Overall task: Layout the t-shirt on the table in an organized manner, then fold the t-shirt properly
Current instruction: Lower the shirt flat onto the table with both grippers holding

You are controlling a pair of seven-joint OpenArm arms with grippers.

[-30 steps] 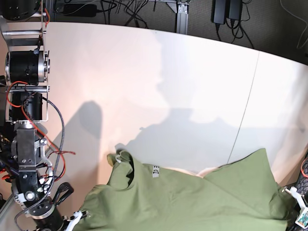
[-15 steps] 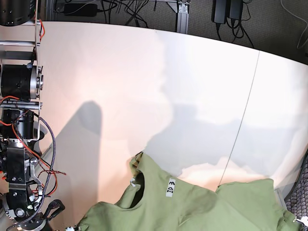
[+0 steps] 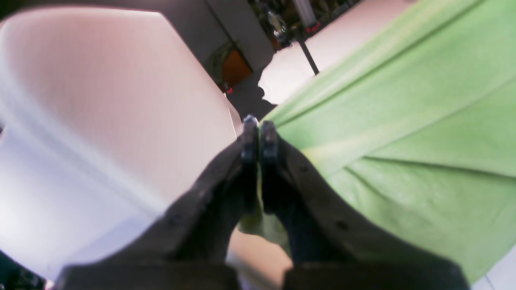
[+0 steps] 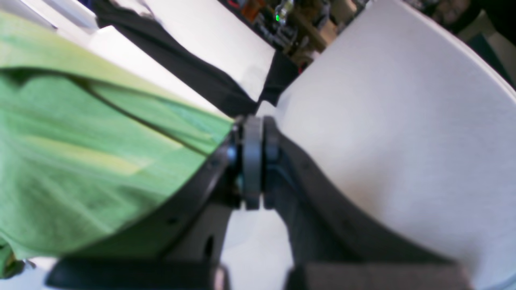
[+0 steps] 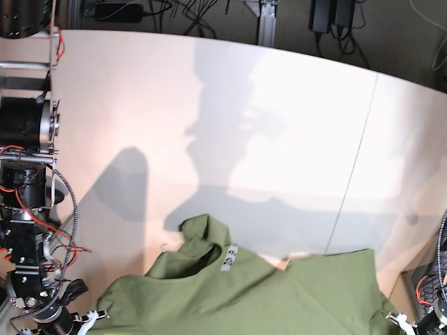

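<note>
The olive-green t-shirt point(image 5: 251, 293) lies rumpled along the near edge of the white table point(image 5: 209, 105), collar and white label point(image 5: 229, 257) pointing toward the far side. At its left lower corner my right gripper point(image 5: 87, 322) is shut on the cloth. In the right wrist view the fingertips point(image 4: 253, 125) meet at the t-shirt point(image 4: 80, 153) edge. My left gripper point(image 5: 399, 321) holds the other corner. Its wrist view shows that gripper point(image 3: 255, 129) shut, with t-shirt point(image 3: 403, 121) fabric caught between the jaws.
The right arm's motors and red wiring point(image 5: 28, 174) stand along the left edge of the base view. A thin dark seam point(image 5: 356, 160) crosses the table on the right. Cables, black power bricks point(image 5: 328, 17) and a metal post point(image 5: 265, 21) sit beyond the far edge.
The shirt has shifted: its collar slid toward the near right, then swung back up the table and left. Both grippers stayed shut on its corners.
</note>
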